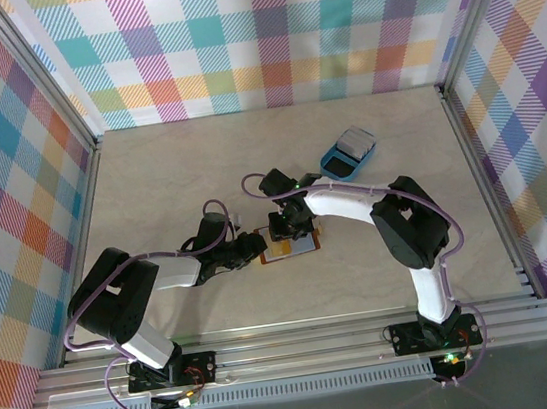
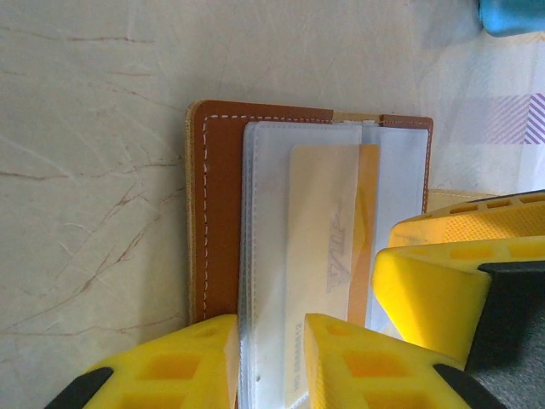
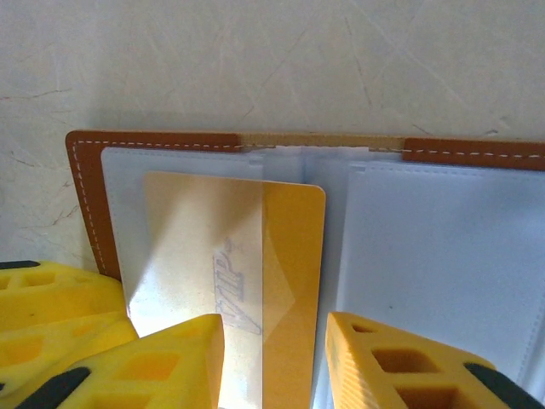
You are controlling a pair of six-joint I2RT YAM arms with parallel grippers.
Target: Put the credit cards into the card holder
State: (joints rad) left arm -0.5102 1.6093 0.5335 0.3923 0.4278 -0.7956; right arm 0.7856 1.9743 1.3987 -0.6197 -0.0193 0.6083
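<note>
Card holder [image 2: 220, 213] open flat on tabletop [image 1: 199, 174], roughly centre, clear sleeves facing up, 1 claw at each side. 1 credit card [image 3: 289, 256], gold with VIP print, part-way into 1 clear sleeve, near end sticking out.

Step in hand, by the look: seating this card in its pocket.

Left claw [image 2: 272, 341]: narrow gap, fingertips down at holder's edge, 1 over the leather, 1 over the sleeve. Pinning or pinching, cannot tell.

Right claw [image 3: 272, 334]: part open, astride the card's protruding end. Gripping or just nudging, cannot tell.

Next move, as a judgement: push card along the sleeve until flush, keeping it square to the pocket mouth. Needs holder kept from sliding, so hold left claw where it is. Light force only; thin sleeve likely to buckle or snag a corner.

After that: back off right claw and go to blue tray [image 1: 334, 166], beyond and to the right, well apart from holder. Pale stack [image 1: 355, 140] inside, probably more cards.
</note>
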